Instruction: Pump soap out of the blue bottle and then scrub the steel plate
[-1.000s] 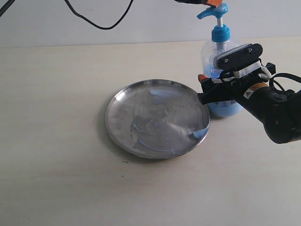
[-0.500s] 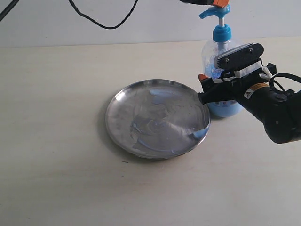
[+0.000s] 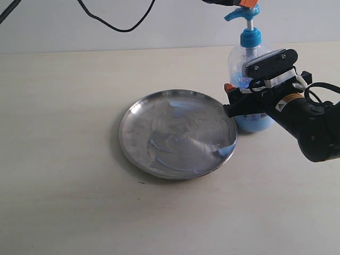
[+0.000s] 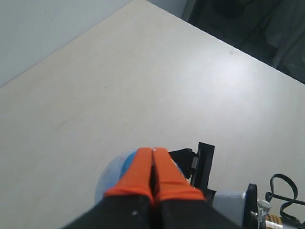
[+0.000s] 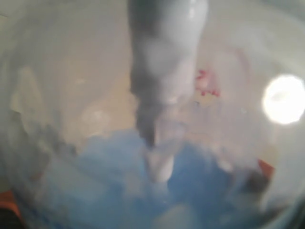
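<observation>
The right gripper clamps the blue bottle, upright just beside the steel plate, while the left gripper, pinched closed, sits over the pump head; an off-centre press could slip off.

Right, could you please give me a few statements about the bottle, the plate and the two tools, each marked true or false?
1. The blue bottle stands upright on the table, beside the steel plate. True.
2. The left tool has its fingers spread wide. False: they are pressed together, just above the pump head.
3. The right tool grips the bottle's body. True.
4. The plate is clean and dry. False: bluish soap smears streak its surface.
5. A black cable loops down at the back, beyond the plate. True.
</observation>
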You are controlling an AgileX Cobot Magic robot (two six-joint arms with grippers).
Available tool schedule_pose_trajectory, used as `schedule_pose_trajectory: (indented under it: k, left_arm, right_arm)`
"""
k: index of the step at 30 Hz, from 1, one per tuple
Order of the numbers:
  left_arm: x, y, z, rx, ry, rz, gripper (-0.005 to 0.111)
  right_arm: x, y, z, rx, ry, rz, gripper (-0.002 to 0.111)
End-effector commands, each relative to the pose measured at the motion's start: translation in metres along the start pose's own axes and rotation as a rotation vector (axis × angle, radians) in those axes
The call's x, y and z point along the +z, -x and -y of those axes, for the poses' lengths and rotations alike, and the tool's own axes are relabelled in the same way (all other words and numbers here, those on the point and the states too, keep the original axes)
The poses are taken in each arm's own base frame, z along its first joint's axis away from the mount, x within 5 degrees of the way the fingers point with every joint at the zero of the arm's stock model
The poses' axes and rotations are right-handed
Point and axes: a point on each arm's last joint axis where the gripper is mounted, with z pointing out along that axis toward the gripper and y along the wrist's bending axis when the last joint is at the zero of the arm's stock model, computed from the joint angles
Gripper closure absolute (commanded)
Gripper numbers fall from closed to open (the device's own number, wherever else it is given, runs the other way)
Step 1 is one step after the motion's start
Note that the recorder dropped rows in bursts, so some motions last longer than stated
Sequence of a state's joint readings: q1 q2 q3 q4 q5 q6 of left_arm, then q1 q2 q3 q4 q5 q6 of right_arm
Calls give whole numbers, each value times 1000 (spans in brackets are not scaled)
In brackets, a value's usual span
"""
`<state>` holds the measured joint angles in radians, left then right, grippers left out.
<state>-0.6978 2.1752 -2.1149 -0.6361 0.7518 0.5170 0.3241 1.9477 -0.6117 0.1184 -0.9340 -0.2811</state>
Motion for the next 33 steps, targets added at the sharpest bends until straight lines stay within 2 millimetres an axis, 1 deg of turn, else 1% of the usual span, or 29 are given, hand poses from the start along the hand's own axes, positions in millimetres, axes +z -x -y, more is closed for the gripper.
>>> schedule_pose_trajectory:
  k: [1,6,33]
  left_arm:
    - [14,-15,0,15,-11,-79,107]
    - [17,-17,-1,12,-13,-89,107]
    - [16,-18,-1,12,-18,-98,107]
  right_arm:
    - [0,18,2,-24,-15,132,108]
    - [0,18,2,-24,-15,132,108]
    - [0,18,2,-24,-15,132,108]
